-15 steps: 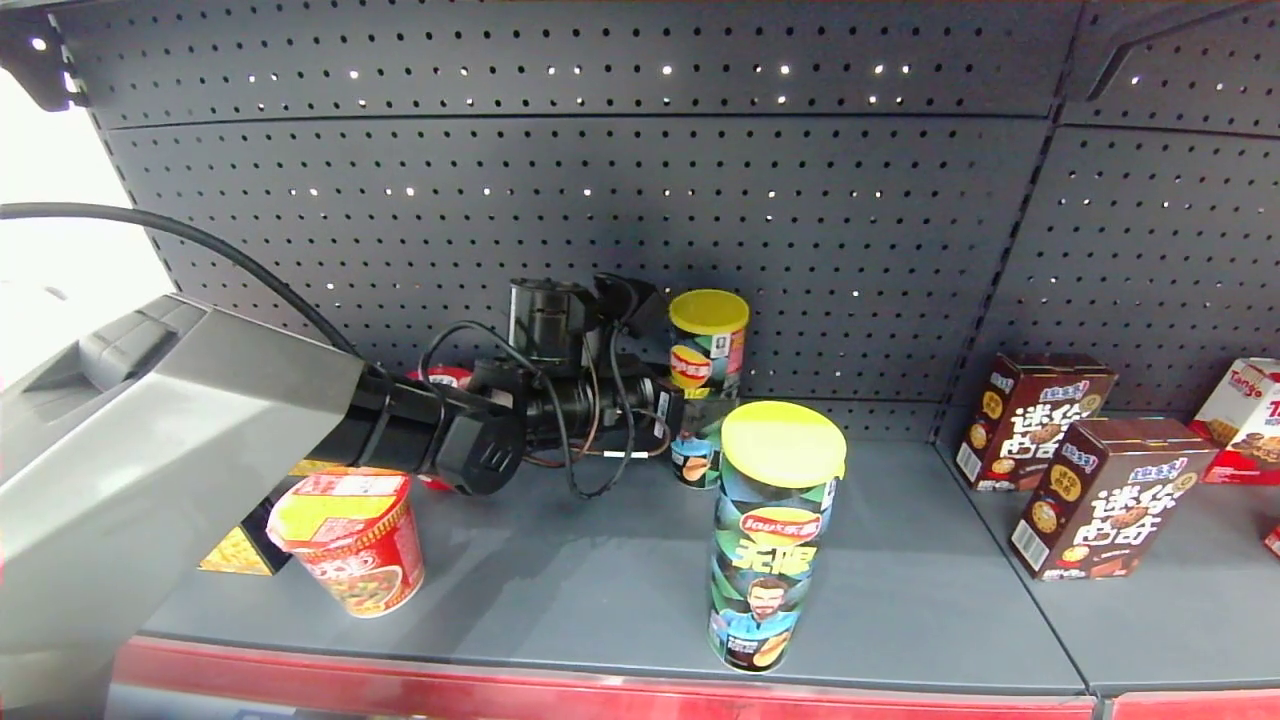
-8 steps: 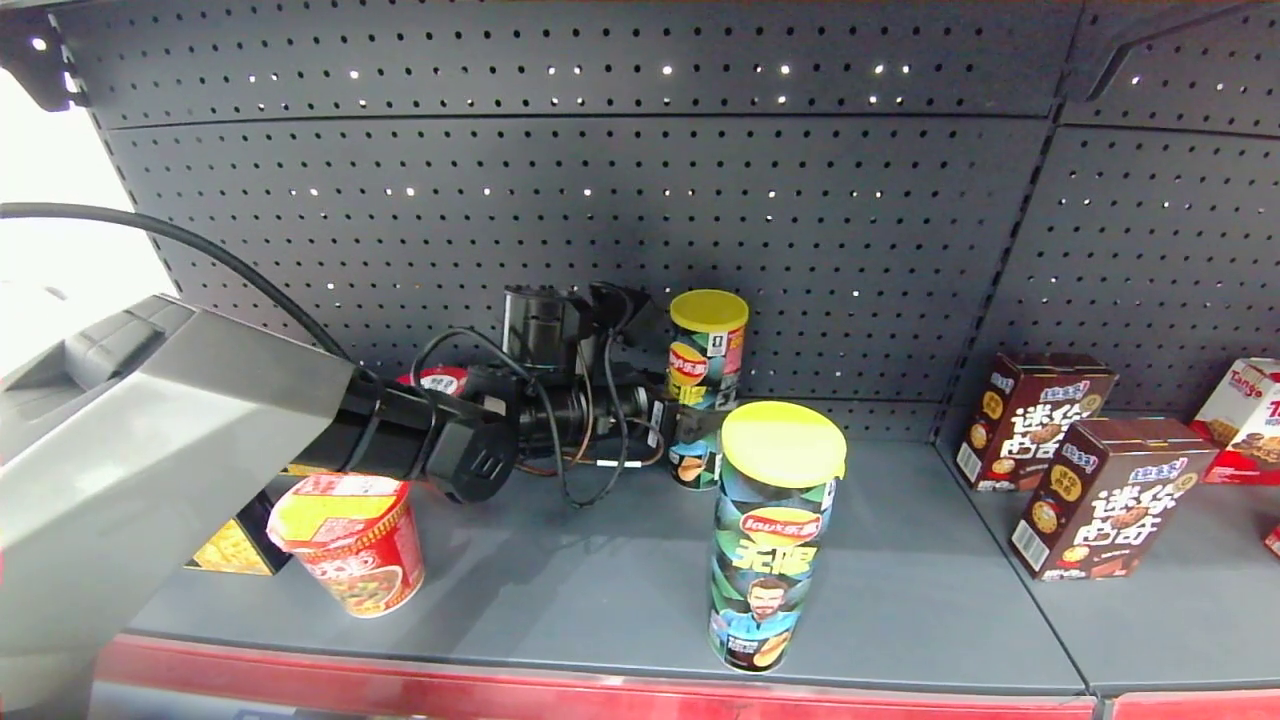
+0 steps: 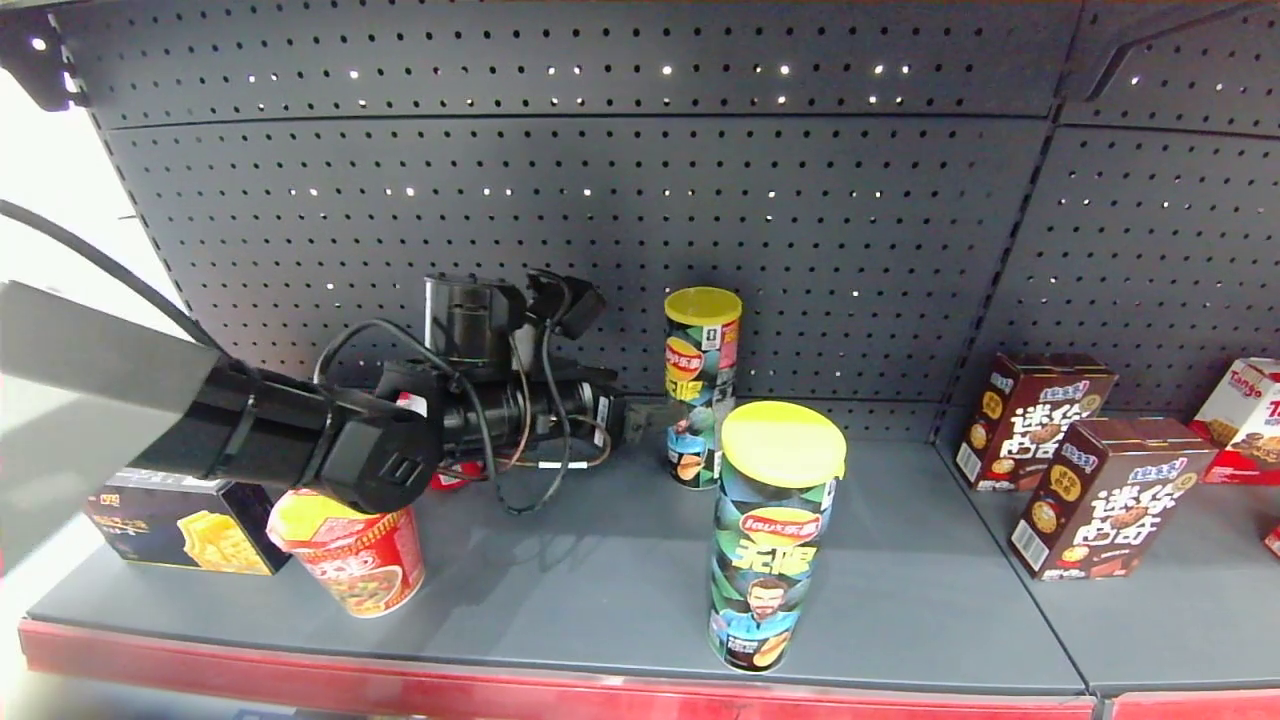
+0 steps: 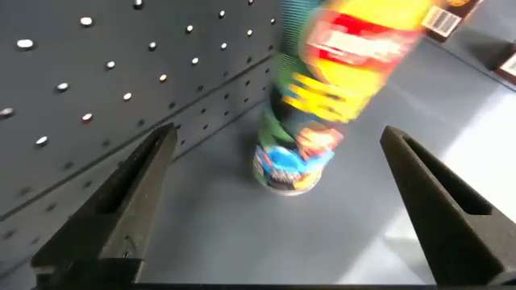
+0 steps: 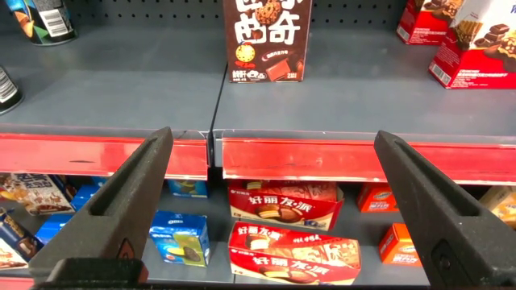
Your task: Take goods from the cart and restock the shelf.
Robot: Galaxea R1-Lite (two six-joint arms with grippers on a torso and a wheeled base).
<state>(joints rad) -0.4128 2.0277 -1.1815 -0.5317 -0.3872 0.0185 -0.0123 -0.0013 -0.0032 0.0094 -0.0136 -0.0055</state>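
My left gripper (image 3: 652,415): jaws spread wide, holding nothing. It sits low over the shelf (image 3: 600,570), pointing at the rear chip can (image 3: 702,385).
Left wrist view: my left gripper (image 4: 278,135) has a finger out to each side, and the rear chip can (image 4: 322,89) stands ahead of the tips. Neither finger touches it.
Rear chip can: it stands on its base at the back of the shelf, close to the pegboard wall (image 3: 600,220). Its long axis is vertical and its yellow lid faces up.
Front chip can (image 3: 778,530): also upright with a yellow lid on top. It is near the shelf's front edge, well apart from the rear one.
Can contents: both lids are on, so I cannot tell what is inside.
Cup noodles (image 3: 350,550): upright beneath my left arm, top sealed.
Dark box (image 3: 180,520): lies flat at the shelf's left end, closed.
Brown biscuit boxes (image 3: 1105,495): two stand upright on the next shelf section to the right, both closed.
My right gripper (image 5: 274,138): jaws wide apart and empty. It hangs in front of the red shelf edge (image 5: 322,157).
Below that edge: red boxes (image 5: 282,201) and blue packs (image 5: 181,238) sit on a lower shelf.
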